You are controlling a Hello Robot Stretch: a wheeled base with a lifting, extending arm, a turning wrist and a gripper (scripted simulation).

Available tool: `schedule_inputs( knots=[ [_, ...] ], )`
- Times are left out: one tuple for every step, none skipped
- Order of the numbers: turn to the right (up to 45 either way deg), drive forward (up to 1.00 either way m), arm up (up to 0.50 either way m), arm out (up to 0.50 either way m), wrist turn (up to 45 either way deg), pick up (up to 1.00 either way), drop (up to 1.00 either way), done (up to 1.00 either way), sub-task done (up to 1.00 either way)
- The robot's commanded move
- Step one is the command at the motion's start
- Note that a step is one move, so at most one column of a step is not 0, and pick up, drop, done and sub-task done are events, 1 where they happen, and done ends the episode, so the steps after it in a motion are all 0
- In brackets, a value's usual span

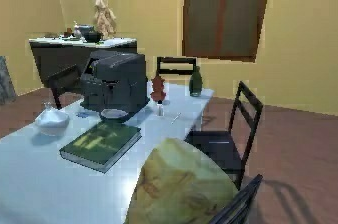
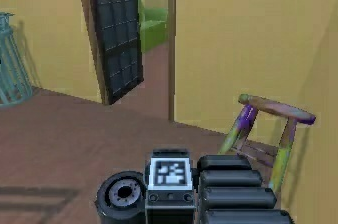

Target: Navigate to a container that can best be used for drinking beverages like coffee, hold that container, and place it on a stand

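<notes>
You see a white table (image 1: 17, 175) with a black coffee machine (image 1: 114, 80), a green book (image 1: 100, 145), a dark green bottle (image 1: 195, 82) and a crumpled pale yellow bag (image 1: 182, 185).

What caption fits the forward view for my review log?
White dining table with a dark coffee machine, green book and green bottle, dark chairs around it.

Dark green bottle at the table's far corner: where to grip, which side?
Probably its wider lower body, approached level from the forward view's right, the table edge it stands by. The dark green bottle stands upright, its neck tapers thin, and the red thing and coffee machine crowd its left.
</notes>
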Motion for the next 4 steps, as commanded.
schedule_inputs(
  knots=[
    [45.0, 0.00, 0.00, 0.00, 0.0, 0.00, 0.00, 0.00, 0.00],
    [24.0, 0.00, 0.00, 0.00, 0.0, 0.00, 0.00, 0.00, 0.00],
    [0.0, 0.50, 0.00, 0.00, 0.0, 0.00, 0.00, 0.00, 0.00],
    [15.0, 0.00, 0.00, 0.00, 0.0, 0.00, 0.00, 0.00, 0.00]
  ],
)
